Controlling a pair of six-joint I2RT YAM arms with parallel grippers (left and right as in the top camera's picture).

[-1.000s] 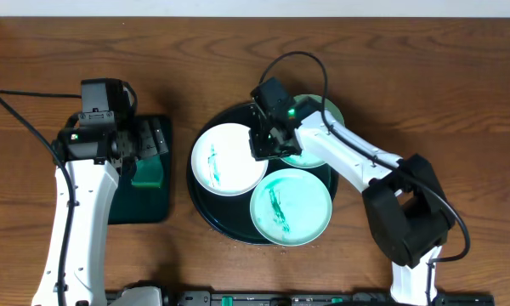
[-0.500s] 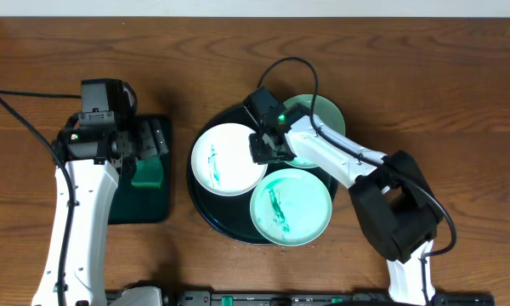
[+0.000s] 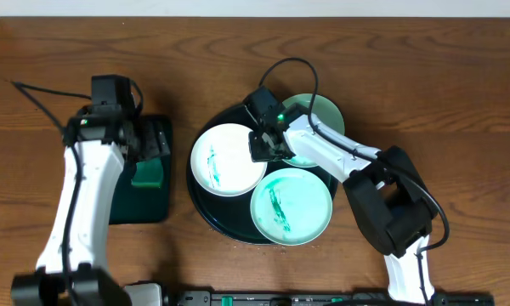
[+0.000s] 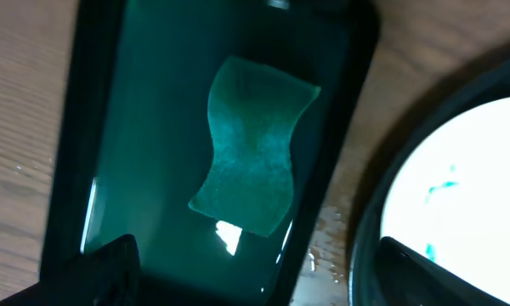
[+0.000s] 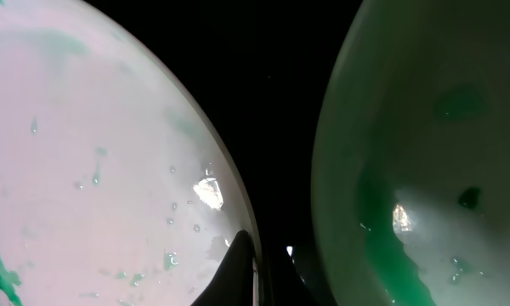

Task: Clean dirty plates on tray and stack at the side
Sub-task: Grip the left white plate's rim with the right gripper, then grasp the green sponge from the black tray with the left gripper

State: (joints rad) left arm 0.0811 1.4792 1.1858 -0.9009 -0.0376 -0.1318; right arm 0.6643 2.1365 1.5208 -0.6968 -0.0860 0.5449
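Sitting at the near edge of the round tray (image 3: 214,214), a pale mint plate (image 3: 291,206) carried a teal smear. Just left of the round tray, a green sponge (image 4: 251,144) lay in a small rectangular tray (image 3: 140,204) on the wooden table (image 3: 408,85). The left gripper (image 4: 263,289) hung over it, fingers spread wide and empty. On the round tray's left side, a white plate (image 3: 229,159) showed teal streaks. The right gripper (image 3: 268,149) sat low over the round tray's middle, its tips between that plate and a third plate (image 3: 327,115) at the far right rim. Its fingers were closed.
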